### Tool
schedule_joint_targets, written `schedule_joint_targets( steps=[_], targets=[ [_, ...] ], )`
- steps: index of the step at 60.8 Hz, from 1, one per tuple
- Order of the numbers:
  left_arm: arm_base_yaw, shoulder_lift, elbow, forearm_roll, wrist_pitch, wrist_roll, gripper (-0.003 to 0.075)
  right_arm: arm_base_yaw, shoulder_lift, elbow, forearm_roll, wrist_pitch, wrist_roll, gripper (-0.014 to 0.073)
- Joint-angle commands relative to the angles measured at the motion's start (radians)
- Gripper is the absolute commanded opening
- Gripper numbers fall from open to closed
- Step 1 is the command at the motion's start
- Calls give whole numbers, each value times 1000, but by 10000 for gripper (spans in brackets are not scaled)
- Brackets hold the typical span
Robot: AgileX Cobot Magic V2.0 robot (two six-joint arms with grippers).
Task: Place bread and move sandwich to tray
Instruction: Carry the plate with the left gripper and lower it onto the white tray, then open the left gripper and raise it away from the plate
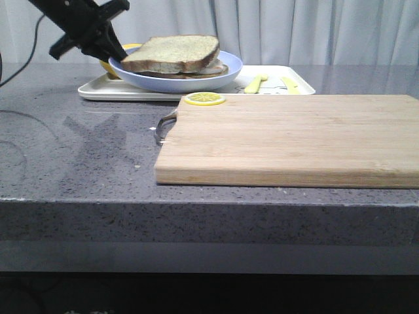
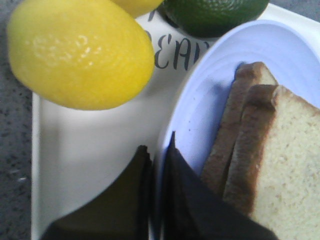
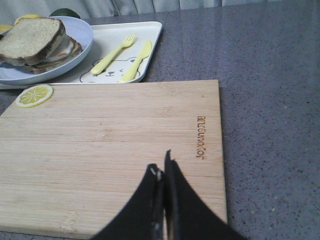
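- The sandwich (image 1: 175, 57) is sitting on the light blue plate (image 1: 226, 73), topped with the plain bread slice (image 3: 31, 34); egg white is showing between the slices in the right wrist view.
- The plate is lying over the white tray (image 1: 278, 90), at its left end; whether it is fully seated cannot be told.
- The left tool (image 2: 159, 150) is pinching the plate rim, one finger outside and one inside, nearly closed on it.
- The right tool (image 3: 162, 167) is hanging closed and empty over the wooden cutting board (image 1: 294, 137), clear of the tray.
- Judgement: the transfer is nearing completion; setting down and releasing is the step in hand.
- Recommended: be lowering the plate level until it is bearing on the tray, then be opening the fingers fully before withdrawing.
- Hazards: the lemon (image 2: 80, 52) and the lime (image 2: 215, 12) are crowding the grip point; the fork (image 3: 114, 54) and knife (image 3: 136, 61) are lying near the plate's far side.
- The lemon slice (image 1: 204, 99) on the board's corner is lying away from the withdrawal path over the counter (image 1: 78, 150).
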Motion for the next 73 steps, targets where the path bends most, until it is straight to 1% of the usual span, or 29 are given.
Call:
schedule_joint_targets(
  steps=[1,21,52,57,60,66,69,73],
  targets=[
    [-7,-62,-39,-142,-63,10,-20,0,4,-22,2,-80,-1,-64],
    [-8,-52,-40,-117,-134,11,-20,0,4,-22,2,-77,-1,-64],
    [-16,-33,-40,-108,-115,20,-11,0,4,-22,2,-77,-1,-64],
    [-20,-33,-40,-106,-113,44,35,0,4,-22,2,-75,-1,-64],
    [-20,-33,-40,-106,-113,49,80,0,4,-22,2,-74,-1,-64],
    [-20,-33,-40,-106,-115,49,204,0,4,-22,2,-74,-1,-64],
    [-20,-33,-40,-104,-115,49,283,0,4,-22,2,-73,-1,-64],
    [-18,-33,-45,-104,-115,49,347,0,4,-22,2,-73,-1,-64]
  ],
)
